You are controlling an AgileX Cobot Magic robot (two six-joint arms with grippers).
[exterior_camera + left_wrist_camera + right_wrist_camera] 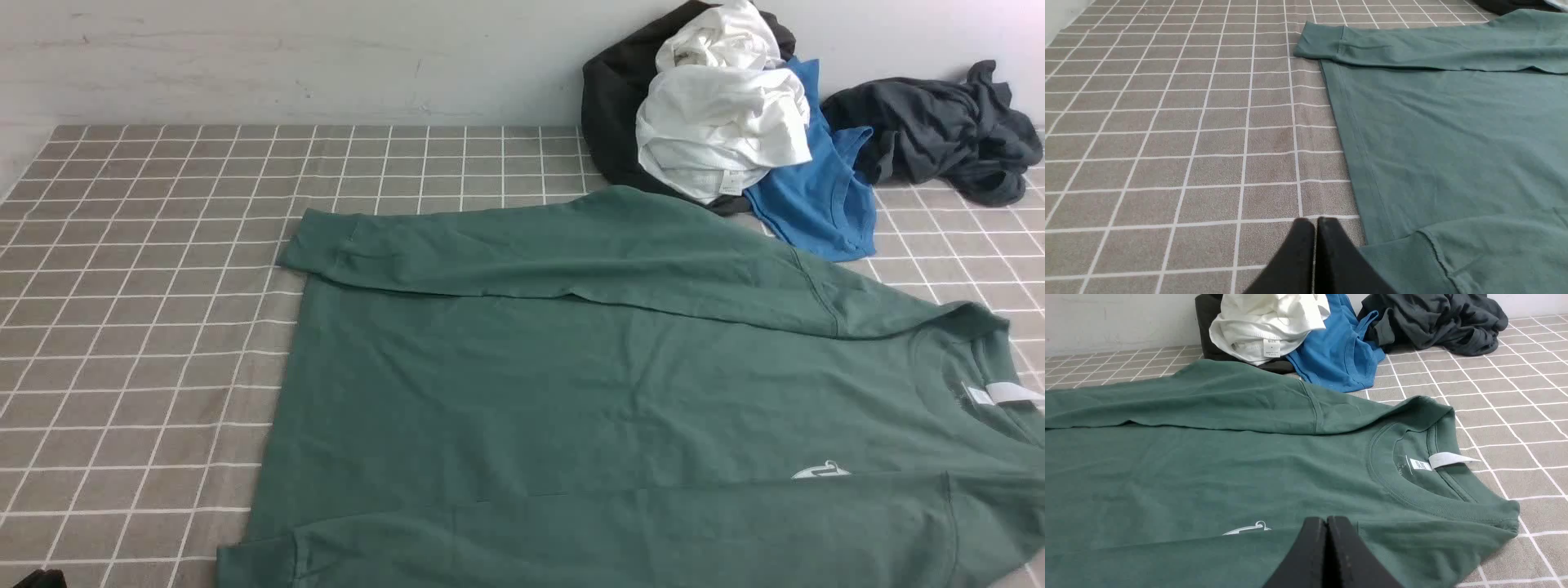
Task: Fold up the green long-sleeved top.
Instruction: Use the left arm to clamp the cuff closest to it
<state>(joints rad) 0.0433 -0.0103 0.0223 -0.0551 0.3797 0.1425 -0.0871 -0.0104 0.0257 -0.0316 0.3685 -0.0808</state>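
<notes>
The green long-sleeved top [588,384] lies flat on the checked cloth, hem to the left and neck to the right. Both sleeves are laid across the body: the far sleeve [531,245] along the back edge, the near one along the front edge. The white neck label [1449,459] and chest logo [1247,528] face up. My left gripper [1315,222] is shut and empty, over bare cloth just beside the near cuff [1400,261]. In front of the top's near edge, my right gripper [1327,520] is also shut with nothing in it.
A heap of clothes sits at the back right against the wall: a white garment [718,114], a bright blue T-shirt [824,188], a black piece under them and a dark charcoal garment [939,131]. Checked tablecloth [139,310] spreads left of the top.
</notes>
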